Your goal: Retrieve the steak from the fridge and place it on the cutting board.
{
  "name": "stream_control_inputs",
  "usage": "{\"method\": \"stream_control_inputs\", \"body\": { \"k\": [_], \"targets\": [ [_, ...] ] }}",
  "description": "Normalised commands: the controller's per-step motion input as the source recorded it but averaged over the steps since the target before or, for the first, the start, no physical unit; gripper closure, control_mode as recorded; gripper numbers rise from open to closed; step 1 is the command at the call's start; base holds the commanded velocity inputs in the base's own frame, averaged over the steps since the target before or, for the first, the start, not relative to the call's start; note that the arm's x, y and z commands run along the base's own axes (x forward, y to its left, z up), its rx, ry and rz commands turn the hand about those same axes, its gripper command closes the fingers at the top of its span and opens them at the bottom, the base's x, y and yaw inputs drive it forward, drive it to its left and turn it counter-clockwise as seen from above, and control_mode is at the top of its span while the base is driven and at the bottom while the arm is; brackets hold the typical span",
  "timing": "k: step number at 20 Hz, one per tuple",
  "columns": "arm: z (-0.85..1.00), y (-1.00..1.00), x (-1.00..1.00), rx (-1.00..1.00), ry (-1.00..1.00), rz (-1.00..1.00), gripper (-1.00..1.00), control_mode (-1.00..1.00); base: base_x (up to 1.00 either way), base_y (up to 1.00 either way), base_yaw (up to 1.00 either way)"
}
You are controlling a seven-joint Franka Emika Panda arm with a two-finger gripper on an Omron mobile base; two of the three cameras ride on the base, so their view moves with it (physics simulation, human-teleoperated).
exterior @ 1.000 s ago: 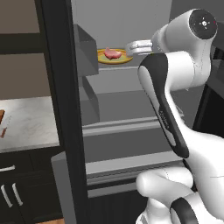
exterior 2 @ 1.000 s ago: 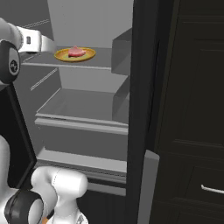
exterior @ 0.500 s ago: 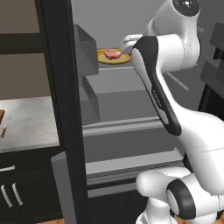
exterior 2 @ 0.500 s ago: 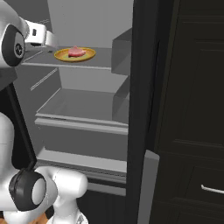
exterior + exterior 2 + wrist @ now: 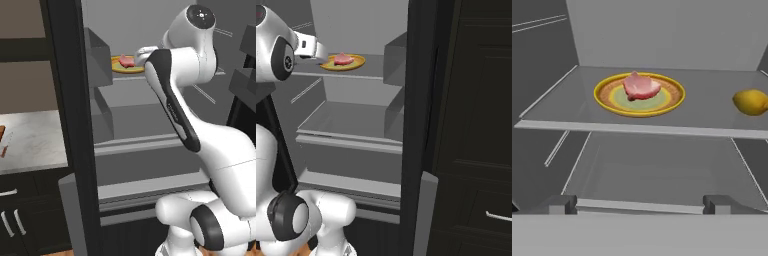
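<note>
- Gripper (image 5: pixel 640 204): level with the upper shelf, short of its front edge; tips spread wide apart and empty, likely set for a reach toward the steak.
- Steak (image 5: pixel 641 86): lies on a yellow plate (image 5: pixel 607 98) on the upper shelf (image 5: pixel 707 120) of the fridge (image 5: pixel 361 22), not yet grasped.
- Lemon (image 5: pixel 751 102): on the same shelf, well apart from the plate, off to one side in the hand view.
- Fridge: doors open, black frame, grey interior; lower shelves bare.
- Counter (image 5: pixel 35 140): pale, beside the fridge, above dark cabinets.
- Board (image 5: pixel 2 135): a brown edge shows on the counter at the left base view's margin, probably the drop-off point; too little shows to be sure.
</note>
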Motion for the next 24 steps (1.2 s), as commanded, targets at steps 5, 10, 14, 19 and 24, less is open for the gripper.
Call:
{"method": "stream_control_inputs", "body": {
  "k": [5,10,14,19,24],
  "targets": [
    [0.0,0.0,0.35,0.0,0.0,0.0,-1.0,-1.0,0.0,0.0,0.0],
    [-0.01,0.01,0.39,0.0,0.03,0.0,-1.0,-1.0,0.0,0.0,0.0],
    [-0.07,0.06,0.4,0.0,0.06,0.0,-1.0,-1.0,0.0,0.0,0.0],
    [0.0,0.07,0.4,0.0,0.09,0.0,-1.0,-1.0,0.0,0.0,0.0],
    [0.0,0.12,0.42,0.0,0.14,0.0,-1.0,-1.0,0.0,0.0,0.0]
  ]
}}
